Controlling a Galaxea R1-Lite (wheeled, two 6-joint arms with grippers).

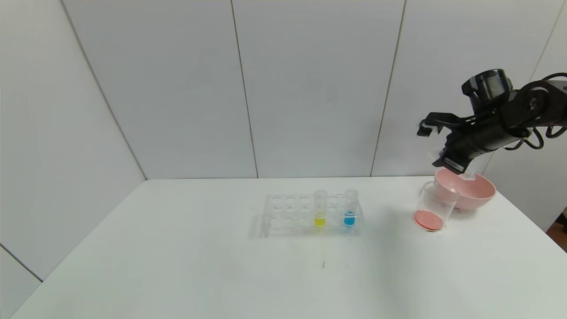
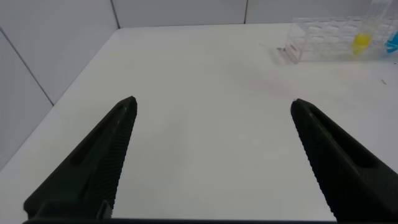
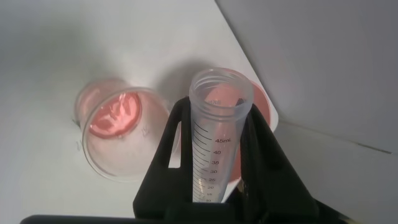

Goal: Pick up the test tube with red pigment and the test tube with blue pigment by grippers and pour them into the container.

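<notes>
Head view has the right gripper near the table's far right corner, clamped on a clear, emptied graduated test tube held tilted, mouth up, over the pink bowl, beside the clear beaker holding red liquid. The short clear tube with blue liquid stands upright in the clear many-holed rack mid-table, off to that gripper's left. The left gripper hangs spread and empty over the table's left side, so I'd guess either arm could reach it.

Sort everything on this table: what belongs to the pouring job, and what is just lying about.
Part of the job:
- emptied test tube, held in the right gripper over the pink bowl
- blue test tube, in the rack
- beaker, holding red liquid
- left gripper, open, idle

Lying about:
- yellow tube
- rack
- pink bowl
</notes>
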